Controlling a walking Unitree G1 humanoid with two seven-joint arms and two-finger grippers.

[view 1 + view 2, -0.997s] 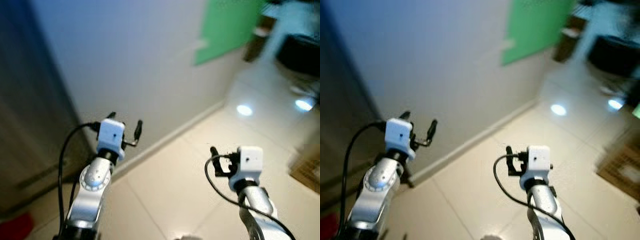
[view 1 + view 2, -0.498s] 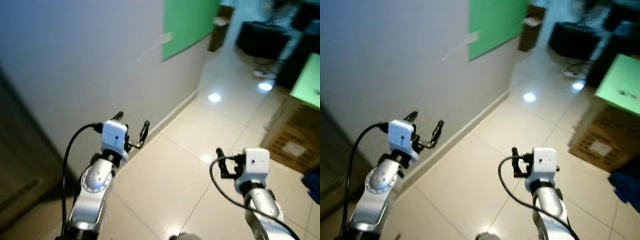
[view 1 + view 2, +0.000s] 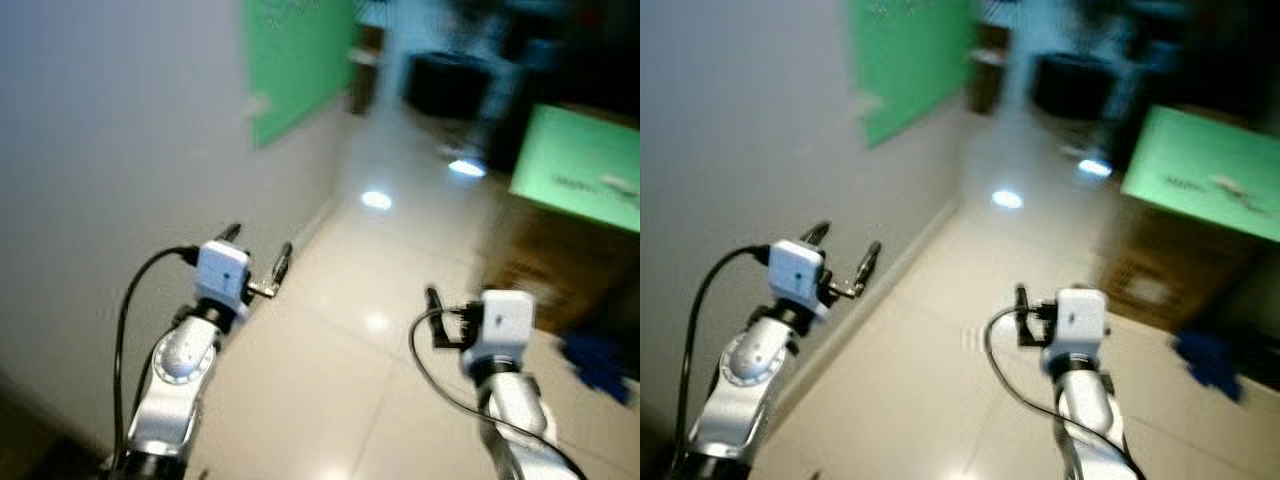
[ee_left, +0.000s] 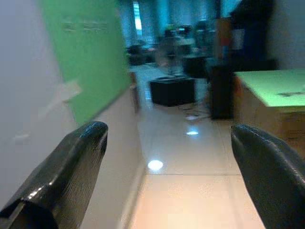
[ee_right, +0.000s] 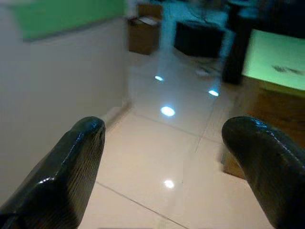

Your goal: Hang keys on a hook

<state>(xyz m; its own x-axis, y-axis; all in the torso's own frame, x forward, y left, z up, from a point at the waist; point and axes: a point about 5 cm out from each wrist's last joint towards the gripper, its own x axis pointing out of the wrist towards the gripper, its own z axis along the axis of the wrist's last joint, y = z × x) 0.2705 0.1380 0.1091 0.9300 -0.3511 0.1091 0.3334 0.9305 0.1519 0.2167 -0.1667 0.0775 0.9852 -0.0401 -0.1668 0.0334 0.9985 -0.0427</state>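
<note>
Left gripper (image 3: 256, 257) is raised at chest height beside the grey wall (image 3: 110, 150), fingers spread wide, nothing between them. Right gripper (image 5: 167, 162) is likewise wide apart and empty, held over the tiled floor (image 3: 330, 380). No keys and no hook can be made out in the blurred head views or either wrist view. A green panel (image 3: 295, 55) sits on the wall ahead, and a green-topped cabinet (image 3: 580, 170) stands to the right. My read: task at 0 of 2 steps. Keys not yet picked up, hook not yet located; robot appears in transit down the corridor.
</note>
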